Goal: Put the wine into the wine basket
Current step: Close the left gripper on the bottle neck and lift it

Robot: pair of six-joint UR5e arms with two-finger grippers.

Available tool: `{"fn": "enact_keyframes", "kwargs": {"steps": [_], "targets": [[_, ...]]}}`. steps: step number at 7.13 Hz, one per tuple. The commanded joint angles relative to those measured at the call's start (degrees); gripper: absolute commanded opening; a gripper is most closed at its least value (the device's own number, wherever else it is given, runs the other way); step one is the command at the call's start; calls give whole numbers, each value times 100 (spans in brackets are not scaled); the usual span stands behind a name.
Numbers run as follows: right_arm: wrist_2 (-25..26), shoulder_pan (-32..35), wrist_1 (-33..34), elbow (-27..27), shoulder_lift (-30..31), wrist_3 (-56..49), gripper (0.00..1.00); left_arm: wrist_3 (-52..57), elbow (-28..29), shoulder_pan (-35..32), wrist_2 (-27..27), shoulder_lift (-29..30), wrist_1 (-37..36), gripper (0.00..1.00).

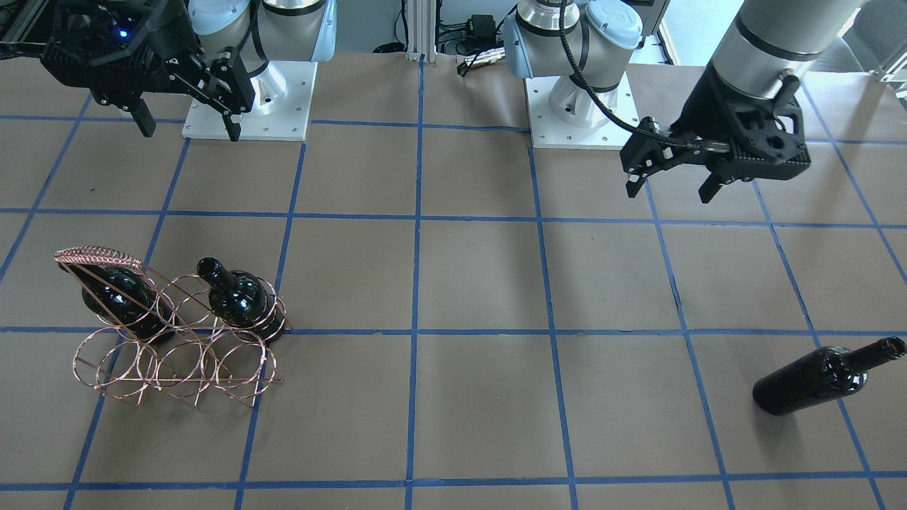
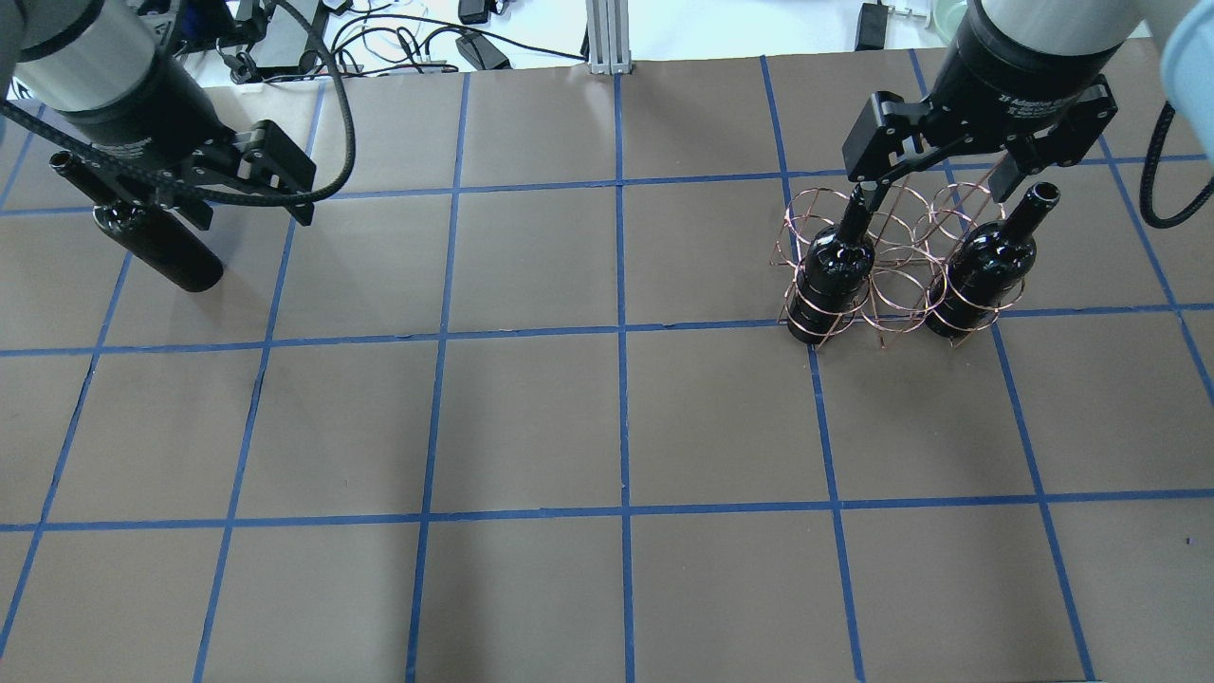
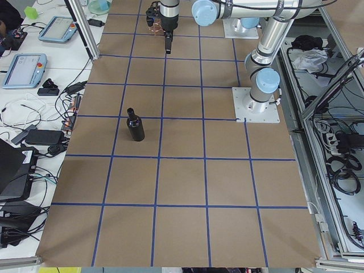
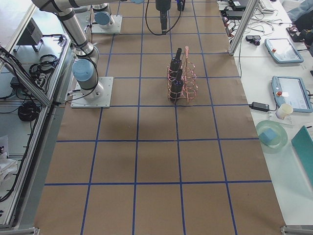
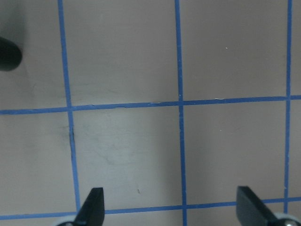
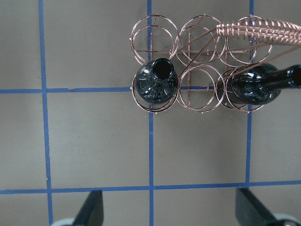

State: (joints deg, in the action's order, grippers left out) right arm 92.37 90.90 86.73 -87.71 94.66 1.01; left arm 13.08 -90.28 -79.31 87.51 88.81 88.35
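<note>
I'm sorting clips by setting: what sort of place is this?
Most likely a robotics lab or test cell: the left arm and right arm are bolted to a table gridded with blue tape, and teach pendants and loose cables lie beside it.

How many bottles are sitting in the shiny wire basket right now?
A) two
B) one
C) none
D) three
A: one bottle and a second bottle sit in the rings of the wine basket, while the third bottle stands on the table, outside it.
</note>
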Motion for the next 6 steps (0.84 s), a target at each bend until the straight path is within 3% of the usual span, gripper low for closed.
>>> {"fn": "enact_keyframes", "kwargs": {"steps": [1,3,6], "targets": [[-9,6,2,-9,0,5,100,1148,342,834,29,328,-45,100],[-9,6,2,-9,9,14,100,2203,895,1433,55,881,-167,100],[0,15,-24,-18,9,-4,100,2972,1074,1935,73,1585,-966,100]]}}
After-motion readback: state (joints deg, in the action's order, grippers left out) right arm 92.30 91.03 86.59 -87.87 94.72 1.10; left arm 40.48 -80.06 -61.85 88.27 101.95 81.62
